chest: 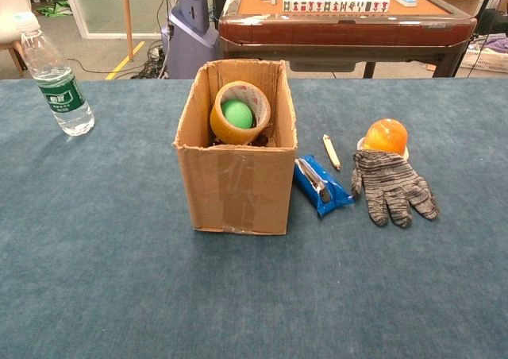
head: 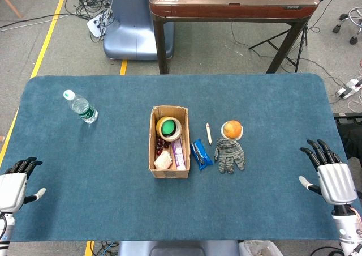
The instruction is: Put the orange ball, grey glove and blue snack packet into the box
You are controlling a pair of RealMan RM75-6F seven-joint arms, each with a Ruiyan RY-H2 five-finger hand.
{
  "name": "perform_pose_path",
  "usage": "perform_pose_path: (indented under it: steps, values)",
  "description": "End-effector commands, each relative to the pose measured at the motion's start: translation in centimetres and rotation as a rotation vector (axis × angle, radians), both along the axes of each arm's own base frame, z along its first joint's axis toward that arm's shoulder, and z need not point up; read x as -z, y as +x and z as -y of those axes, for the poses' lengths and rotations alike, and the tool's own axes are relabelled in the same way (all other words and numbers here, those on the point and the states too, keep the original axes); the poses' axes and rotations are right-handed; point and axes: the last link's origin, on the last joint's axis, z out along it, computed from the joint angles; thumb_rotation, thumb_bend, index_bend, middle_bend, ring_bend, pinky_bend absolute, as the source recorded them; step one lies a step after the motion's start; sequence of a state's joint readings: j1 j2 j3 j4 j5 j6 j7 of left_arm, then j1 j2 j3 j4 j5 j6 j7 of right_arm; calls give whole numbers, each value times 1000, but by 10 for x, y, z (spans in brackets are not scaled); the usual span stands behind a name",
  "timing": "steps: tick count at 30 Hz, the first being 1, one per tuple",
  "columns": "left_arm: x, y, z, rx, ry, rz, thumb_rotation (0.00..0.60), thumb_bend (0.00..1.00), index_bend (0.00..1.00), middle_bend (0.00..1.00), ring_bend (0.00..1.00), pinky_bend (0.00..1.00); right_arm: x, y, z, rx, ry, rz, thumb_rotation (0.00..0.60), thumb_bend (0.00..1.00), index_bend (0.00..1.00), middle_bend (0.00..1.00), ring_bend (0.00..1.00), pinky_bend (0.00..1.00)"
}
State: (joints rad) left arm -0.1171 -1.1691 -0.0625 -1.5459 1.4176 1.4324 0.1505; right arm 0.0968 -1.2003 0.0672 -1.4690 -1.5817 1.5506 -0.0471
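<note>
Head view: a blue-covered table [head: 85, 171] seen from above, with an open cardboard box [head: 168, 168] at its middle. All three task items lie just to the right of the box, none yet inside. Nearest the box is the blue snack packet [head: 201, 154], its long axis running roughly parallel to the box's long side. Further right lies the grey glove [head: 229, 156], fingers pointing toward the robot. The orange ball [head: 232, 129] sits on a small white ring at the glove's far end, touching its cuff. The right hand [head: 331, 176] hovers near the table's right edge, fingers spread, holding nothing. The left hand [head: 16, 183] hovers at the left edge, also holding nothing, fingers extended. The items lie between the box and the right hand, so the right hand is likely the nearer one for the first reach.
</note>
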Motion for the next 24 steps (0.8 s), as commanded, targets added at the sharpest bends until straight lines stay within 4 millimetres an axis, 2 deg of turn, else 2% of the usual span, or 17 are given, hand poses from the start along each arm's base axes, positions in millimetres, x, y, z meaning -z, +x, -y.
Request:
perform_pose_path:
  steps: [1, 9, 15, 21, 24]
  values:
    - [-1, -1, 0, -3, 0, -1, 600, 117, 301, 265, 246, 390, 0, 0, 0, 3, -2, 4, 600, 0, 308, 190, 121, 322]
    - [-3, 0, 2, -15, 7, 2, 600, 117, 339, 313, 264, 392, 4, -1, 8, 21, 33, 13, 600, 0, 326, 223, 141, 322]
    - [-9, -1, 3, -23, 22, 19, 600, 117, 339, 341, 272, 396, 1, 8, 22, 2, 24, 7, 600, 0, 326, 249, 142, 323]
    - [-16, 5, 8, -2, 39, 26, 600, 117, 339, 352, 272, 397, -5, 29, 52, -9, 60, -86, 600, 0, 326, 249, 142, 323]
    - [-19, 6, 9, 3, 49, 33, 600, 117, 329, 354, 272, 397, -9, 38, 76, 4, 84, -117, 600, 0, 326, 249, 142, 323]
